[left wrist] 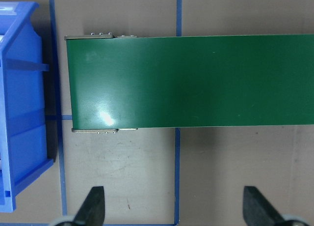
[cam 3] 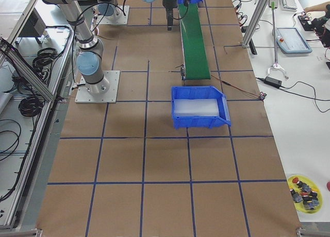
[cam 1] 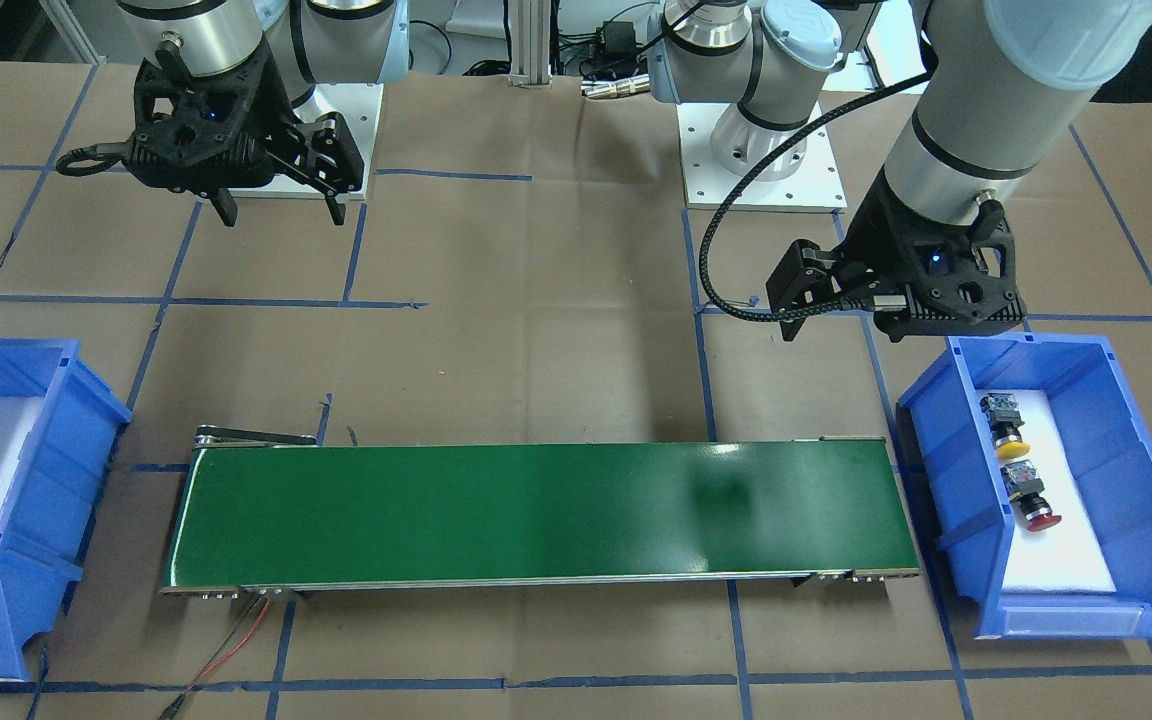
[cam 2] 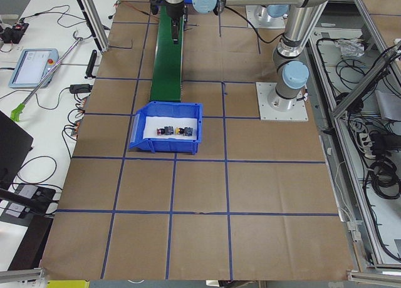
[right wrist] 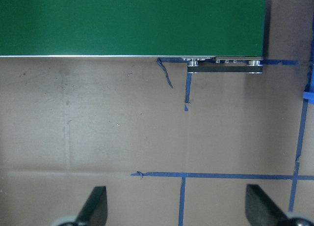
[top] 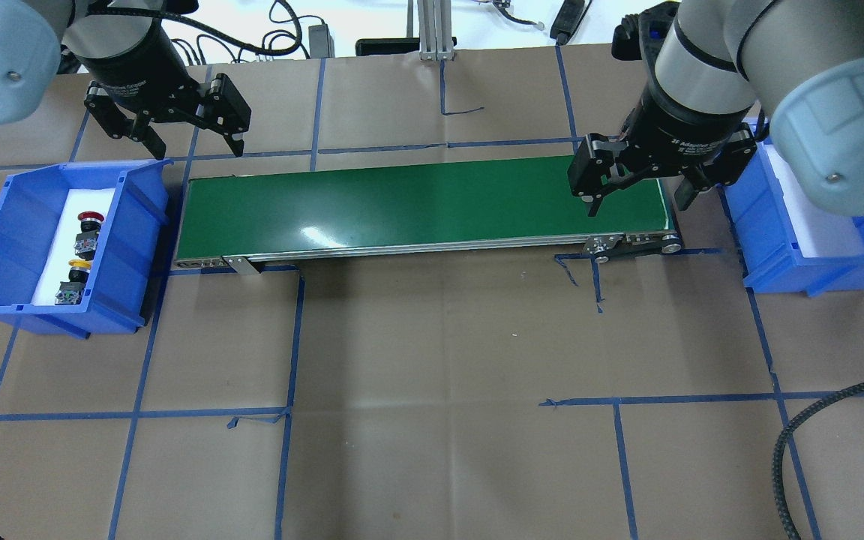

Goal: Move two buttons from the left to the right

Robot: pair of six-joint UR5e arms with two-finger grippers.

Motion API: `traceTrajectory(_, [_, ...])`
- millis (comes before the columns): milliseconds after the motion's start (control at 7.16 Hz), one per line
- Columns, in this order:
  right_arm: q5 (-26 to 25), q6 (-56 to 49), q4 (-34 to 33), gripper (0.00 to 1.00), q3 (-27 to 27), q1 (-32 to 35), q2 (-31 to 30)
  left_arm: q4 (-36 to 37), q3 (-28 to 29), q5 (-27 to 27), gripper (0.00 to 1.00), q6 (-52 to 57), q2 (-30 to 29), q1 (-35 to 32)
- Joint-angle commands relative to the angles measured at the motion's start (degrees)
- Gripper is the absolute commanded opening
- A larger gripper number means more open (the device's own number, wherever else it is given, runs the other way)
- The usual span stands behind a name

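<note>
Left gripper (top: 196,148): jaws spread wide, nothing between them. Its wrist view shows both fingers (left wrist: 93,206) far apart at the bottom edge. In the overhead view it sits upper left and hangs above the table (top: 432,360), off the surface. It is by the top right corner of the left bin (top: 136,225) and the left end of the conveyor belt (top: 417,202).

Right gripper (top: 638,204): also spread wide and holding nothing, with the fingertips well apart in its wrist view. In the overhead view it is upper right and overlaps the belt's right end. The front-facing view puts it upper left, on the robot's side of the belt and raised off the table.

Both buttons are in the blue left bin, at the left edge of the overhead view. They lie on their sides on a white liner (top: 102,196). The red button (top: 87,229) is toward the top of the frame. The yellow button (top: 74,277) is just below it, in line. I cannot tell whether they touch.

The green belt runs left to right between the two bins. The blue right bin (top: 792,262), also white-lined, is at the right edge. The table is brown paper gridded with blue tape (top: 139,413).
</note>
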Motion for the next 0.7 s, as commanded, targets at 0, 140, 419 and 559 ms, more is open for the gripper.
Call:
traceTrajectory(0, [0.0, 0.0, 0.0, 1.0, 0.0, -0.04, 0.0, 0.7, -1.07, 0.24, 1.0, 2.21, 0.06, 2.35])
traceTrajectory(140, [0.0, 0.0, 0.0, 1.0, 0.0, -0.04, 0.0, 0.8, -0.99, 0.16, 1.0, 6.58, 0.06, 7.94])
traceTrajectory(419, [0.0, 0.0, 0.0, 1.0, 0.0, 0.05, 0.0, 0.88, -0.9, 0.07, 1.0, 17.64, -0.03, 19.55])
traceTrajectory(559, [0.0, 0.0, 0.0, 1.0, 0.0, -0.04, 0.0, 0.71, -1.24, 0.24, 1.0, 23.1, -0.2, 24.03])
